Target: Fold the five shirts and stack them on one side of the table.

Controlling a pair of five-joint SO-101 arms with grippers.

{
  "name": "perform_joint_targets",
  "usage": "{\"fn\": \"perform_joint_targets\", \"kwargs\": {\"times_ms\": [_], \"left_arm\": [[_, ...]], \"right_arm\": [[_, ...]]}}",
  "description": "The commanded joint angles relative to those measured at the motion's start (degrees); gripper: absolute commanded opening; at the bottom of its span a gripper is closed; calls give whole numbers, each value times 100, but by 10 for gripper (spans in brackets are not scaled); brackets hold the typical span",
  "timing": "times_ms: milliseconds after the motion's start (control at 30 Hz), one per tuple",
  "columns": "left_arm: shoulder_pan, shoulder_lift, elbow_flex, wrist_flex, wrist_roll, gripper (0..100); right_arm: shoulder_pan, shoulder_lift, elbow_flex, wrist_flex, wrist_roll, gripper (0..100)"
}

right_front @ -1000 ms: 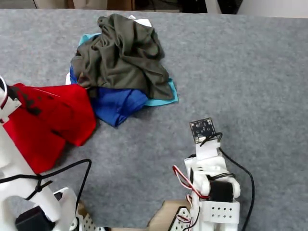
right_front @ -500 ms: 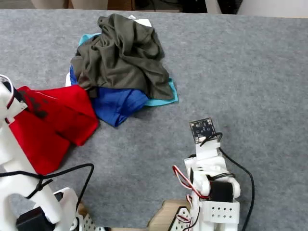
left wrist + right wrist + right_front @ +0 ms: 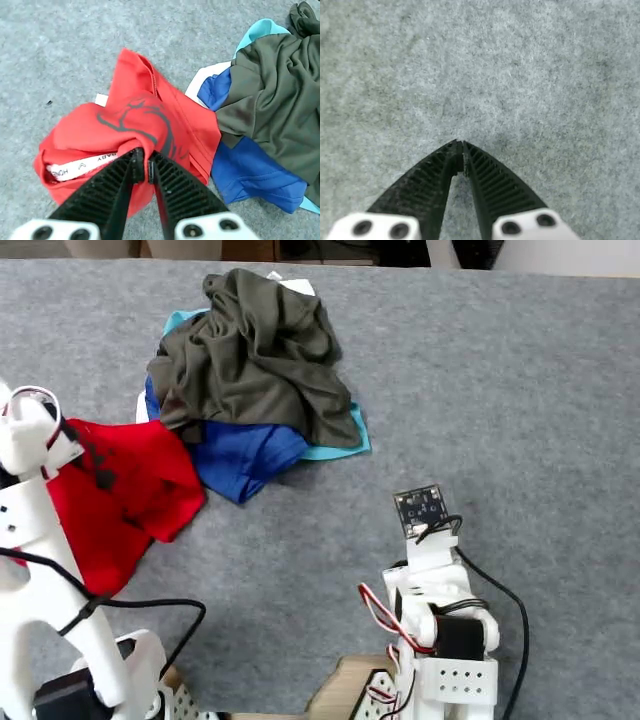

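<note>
A red shirt (image 3: 120,490) with a dark print lies crumpled at the table's left side. My left gripper (image 3: 145,162) is shut on a fold of that red shirt (image 3: 135,125), and the left arm (image 3: 35,490) stands over it. Beside it is a heap: a dark olive shirt (image 3: 255,355) on top, a blue shirt (image 3: 245,455) under it, a light teal shirt (image 3: 340,445) and a white edge (image 3: 295,285) peeking out. The same heap (image 3: 270,90) lies beyond the red shirt in the left wrist view. My right gripper (image 3: 460,147) is shut on nothing above bare grey felt, folded back near its base (image 3: 440,625).
Grey felt (image 3: 520,390) covers the whole table, with wide free room at the right and middle. The arms' bases and cables (image 3: 150,640) stand at the near edge.
The left arm has swung inward and to the right with the red shirt, bunching it closer to the blue shirt. The right arm has not moved.
</note>
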Motion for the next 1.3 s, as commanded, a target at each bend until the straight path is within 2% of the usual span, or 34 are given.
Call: {"fn": "perform_joint_targets", "kwargs": {"times_ms": [0, 200, 533, 700, 1267], "left_arm": [[97, -92, -18, -149, -53, 18], [44, -119, 44, -88, -387, 18], [88, -145, 545, -44, -369, 18], [88, -145, 255, 554, -369, 18], [88, -136, -44, 545, -387, 18]], "right_arm": [[-4, -514, -31, 35, -53, 5], [-4, -514, -31, 35, -53, 5], [-4, -514, -31, 35, -53, 5], [-4, -514, -31, 35, -53, 5], [-4, -514, -31, 35, -53, 5]]}}
